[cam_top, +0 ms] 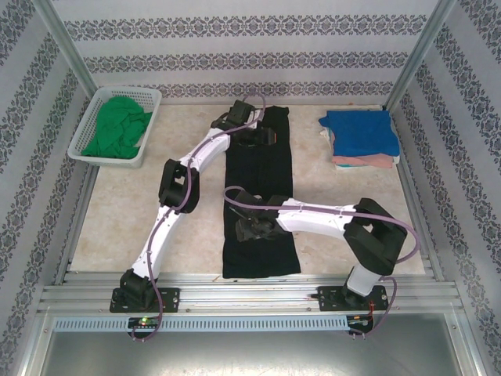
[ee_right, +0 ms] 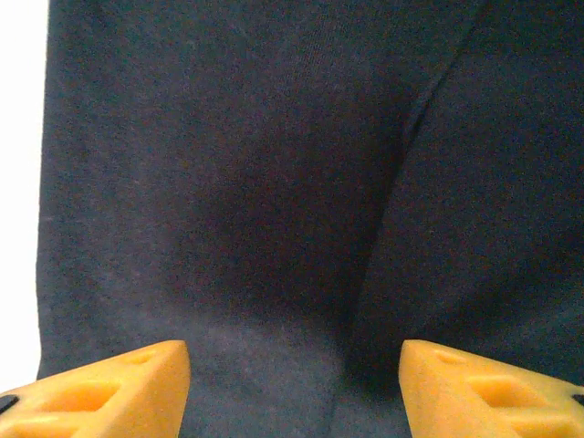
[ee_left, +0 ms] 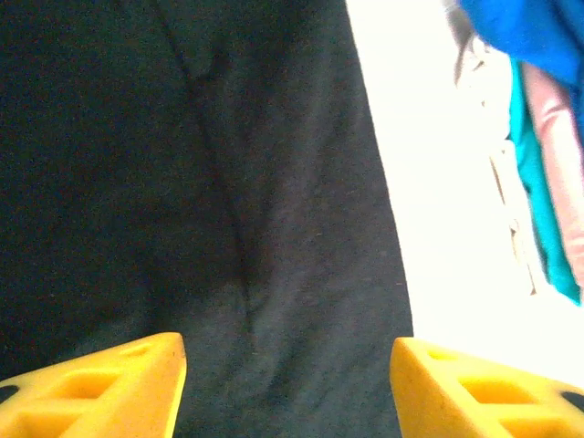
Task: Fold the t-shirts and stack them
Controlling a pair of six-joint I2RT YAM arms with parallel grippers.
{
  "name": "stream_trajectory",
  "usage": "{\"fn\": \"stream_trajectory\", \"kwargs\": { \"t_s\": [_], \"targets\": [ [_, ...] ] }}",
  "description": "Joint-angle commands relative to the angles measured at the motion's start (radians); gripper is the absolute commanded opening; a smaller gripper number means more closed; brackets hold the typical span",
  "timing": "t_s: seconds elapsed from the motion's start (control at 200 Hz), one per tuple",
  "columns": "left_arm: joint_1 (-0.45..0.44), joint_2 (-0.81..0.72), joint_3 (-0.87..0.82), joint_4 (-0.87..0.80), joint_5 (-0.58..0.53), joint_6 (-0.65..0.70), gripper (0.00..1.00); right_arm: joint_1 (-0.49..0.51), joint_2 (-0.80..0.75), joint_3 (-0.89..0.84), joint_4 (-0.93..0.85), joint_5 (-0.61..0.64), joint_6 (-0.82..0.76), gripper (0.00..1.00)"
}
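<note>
left fingers [ee_left: 100, 388]: apart, nothing between them; above dark cloth, near its right edge in the wrist view; contact with the cloth cannot be told.
right fingers [ee_right: 105, 388]: apart, nothing held; over the same cloth, a raised crease running up the right of that view.
black t-shirt [cam_top: 260, 168]: long narrow strip down the centre of the top view; left fingers near its upper end, right fingers lower down the strip.
step, judged: sides look folded in; the end-over-end fold is likely next.
method, advised: close through every layer at the edge, not the top ply; lift both sides level; keep the strip taut; lay edges square; flatten the crease.
risk, judged: a one-ply pinch would open the fold.
blue t-shirt [cam_top: 362, 131]: upper right, atop the pile.
pink t-shirt [cam_top: 364, 162]: beneath it.
green t-shirt [cam_top: 117, 129]: bunched in basket [cam_top: 106, 160], upper left.
worktop [cam_top: 329, 188]: pale, bare beside the strip.
</note>
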Motion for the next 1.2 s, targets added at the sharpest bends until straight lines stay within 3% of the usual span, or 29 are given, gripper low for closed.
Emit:
{"fn": "stream_trajectory", "kwargs": {
  "t_s": [0.0,0.27,0.395,0.55,0.754,0.959,1.194],
  "targets": [
    [0.016,-0.099,0.042,-0.135,-0.037,0.081,0.63,-0.021,-0.114,-0.013,-0.06,0.061,-0.027,0.64],
    [0.018,-0.251,0.013,-0.271,-0.111,0.17,0.69,-0.13,-0.421,-0.231,-0.087,0.067,-0.053,0.69],
    [0.017,-0.363,-0.134,-0.241,-0.123,0.187,0.71,-0.194,-0.555,-0.36,-0.073,0.023,-0.062,0.76],
    [0.017,-0.494,-0.289,-0.228,-0.136,0.207,0.72,-0.204,-0.624,-0.444,-0.073,-0.051,-0.032,0.8],
    [0.018,-0.832,-0.82,-0.036,-0.139,0.175,0.73,-0.148,-0.595,-0.522,-0.025,-0.088,0.076,0.75],
    [0.017,-1.131,-1.315,0.075,-0.179,0.116,0.74,-0.072,-0.479,-0.5,-0.117,-0.018,0.195,0.6],
    [0.015,-1.385,-1.7,0.194,-0.134,-0.015,0.73,0.047,-0.472,-0.522,-0.141,-0.004,0.366,0.51]
  ]
}}
